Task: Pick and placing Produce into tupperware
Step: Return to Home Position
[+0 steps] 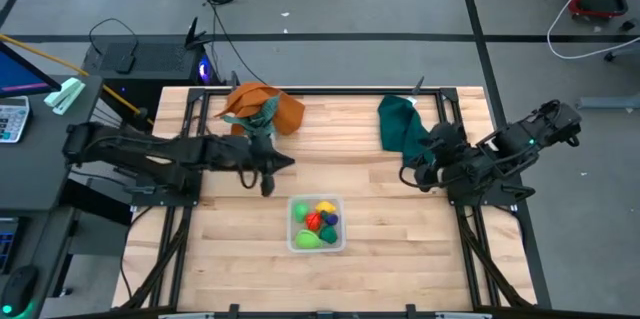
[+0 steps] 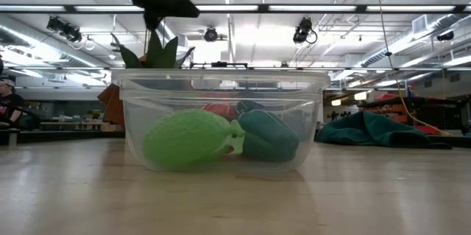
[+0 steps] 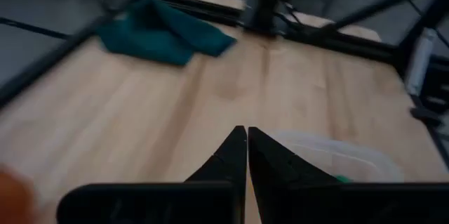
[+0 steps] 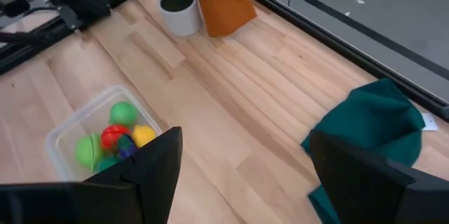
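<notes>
The clear tupperware [image 1: 292, 227] stands on its base at the table's near middle. It holds the produce [image 1: 318, 221]: yellow, red, purple and green pieces. The low view shows a light green piece [image 2: 188, 139] and a dark green one [image 2: 268, 135] against its wall [image 2: 221, 88]. My left gripper [image 1: 270, 166] hovers shut above the table, just beyond the tupperware's far-left corner; its wrist view shows the rim [image 3: 330, 150] past the closed fingertips [image 3: 247, 140]. My right gripper [image 1: 415, 174] hangs open to the right, near the dark green cloth; its wrist view looks over the filled tupperware [image 4: 59, 136].
A small white pot with a plant [image 4: 179, 13] and an orange cloth [image 1: 270, 107] sit at the far left-middle. The dark green cloth [image 1: 400, 124] lies at the far right. Bare wood stretches between the tupperware and the right arm.
</notes>
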`<state>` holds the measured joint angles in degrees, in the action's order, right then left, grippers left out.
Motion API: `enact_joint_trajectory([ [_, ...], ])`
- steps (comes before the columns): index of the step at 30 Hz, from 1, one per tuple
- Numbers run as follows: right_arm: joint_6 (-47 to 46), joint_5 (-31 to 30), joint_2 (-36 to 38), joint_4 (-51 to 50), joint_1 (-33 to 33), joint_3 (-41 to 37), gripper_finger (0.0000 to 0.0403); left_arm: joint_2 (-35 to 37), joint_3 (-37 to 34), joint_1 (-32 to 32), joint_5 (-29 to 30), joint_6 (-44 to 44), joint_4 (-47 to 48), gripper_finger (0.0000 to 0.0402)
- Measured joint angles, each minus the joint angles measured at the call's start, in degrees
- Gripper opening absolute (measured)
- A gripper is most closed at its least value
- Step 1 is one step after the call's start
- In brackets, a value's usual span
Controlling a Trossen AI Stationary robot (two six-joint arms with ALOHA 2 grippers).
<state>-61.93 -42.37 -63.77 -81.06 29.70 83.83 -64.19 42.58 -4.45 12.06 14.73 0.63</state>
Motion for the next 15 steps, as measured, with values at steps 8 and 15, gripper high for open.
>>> enact_joint_trajectory([
  [8,0.0,-0.1,-4.9,4.8,-3.1,0.0,0.0269,13.1,-7.1,4.4,-1.5,-2.4,0.0,0.0005],
  [15,0.4,0.3,-8.9,9.3,-5.8,0.0,0.0269,23.3,-12.8,6.5,-2.0,-2.0,0.5,0.0024],
])
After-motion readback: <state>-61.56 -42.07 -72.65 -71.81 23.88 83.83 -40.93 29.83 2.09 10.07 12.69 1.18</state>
